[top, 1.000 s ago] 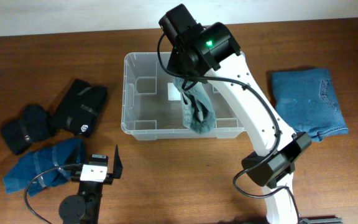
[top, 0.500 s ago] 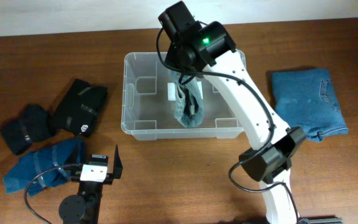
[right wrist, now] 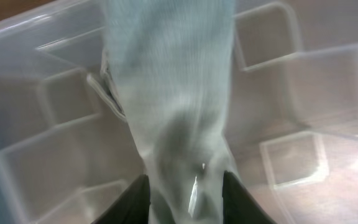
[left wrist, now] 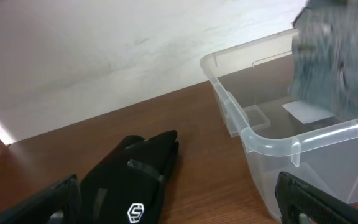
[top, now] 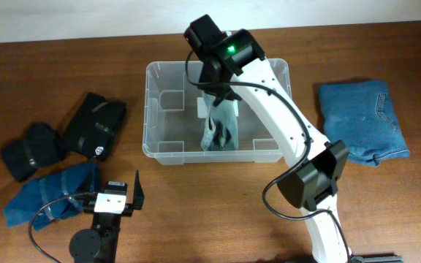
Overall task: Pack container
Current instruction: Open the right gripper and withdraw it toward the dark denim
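Note:
The clear plastic container [top: 161, 102] stands at the table's middle back; it also shows in the left wrist view [left wrist: 260, 134] and the right wrist view [right wrist: 303, 93]. My right gripper [top: 216, 91] is above it, starting to open on a grey-blue cloth [top: 220, 128] that hangs down into the tub. In the right wrist view the cloth [right wrist: 173, 93] hangs from between the fingers [right wrist: 185, 196]. My left gripper [left wrist: 179, 205] is open and empty near the front edge, its fingers apart over the bare table.
On the left lie a black glove [top: 93, 126], a dark blue bundle [top: 28, 150] and a blue cloth [top: 50, 191]. Folded blue jeans [top: 360, 120] lie on the right. The left arm's base [top: 112, 201] sits at the front left.
My right gripper has come down over the container, and the grey-blue cloth has swung from the tub's front rim to hang inside it. The left arm has not moved.

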